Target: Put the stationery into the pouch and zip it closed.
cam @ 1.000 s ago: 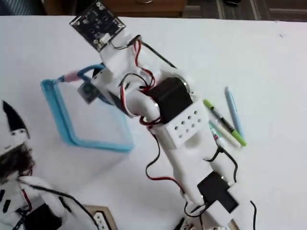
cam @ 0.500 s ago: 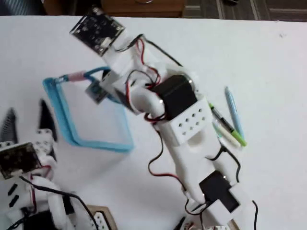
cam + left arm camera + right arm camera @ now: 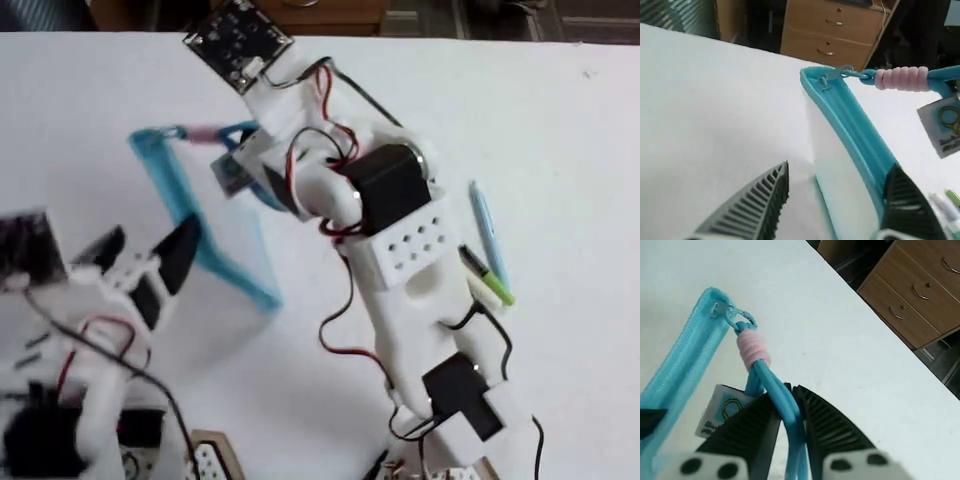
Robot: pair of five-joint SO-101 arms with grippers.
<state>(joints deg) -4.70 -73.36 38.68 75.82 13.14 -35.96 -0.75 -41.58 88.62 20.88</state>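
A white worktop (image 3: pixel 560 130) carries everything. The white right arm (image 3: pixel 420 260), with its black motor blocks and red wires, stretches from the near right edge toward the far centre. The white left arm (image 3: pixel 90 400) sits at the near left.

Between them lies the flat translucent pouch with a turquoise zip edge (image 3: pixel 190 215), at left centre of the worktop. Its zip slider (image 3: pixel 717 308) is at its far corner.

The left pincer (image 3: pixel 150 240) stands wide. One black ribbed finger (image 3: pixel 905 200) is right at the pouch's turquoise edge and the other is over bare worktop to the left.

The right pincer (image 3: pixel 790 390) is clamped narrow on the blue cord with pink beads (image 3: pixel 754 351) that hangs from the slider. A small white paper tag (image 3: pixel 725 410) dangles just beside it.

Right of the right arm, a light blue pen (image 3: pixel 487 235) and a green-capped marker (image 3: pixel 487 278) lie on the worktop, close together.
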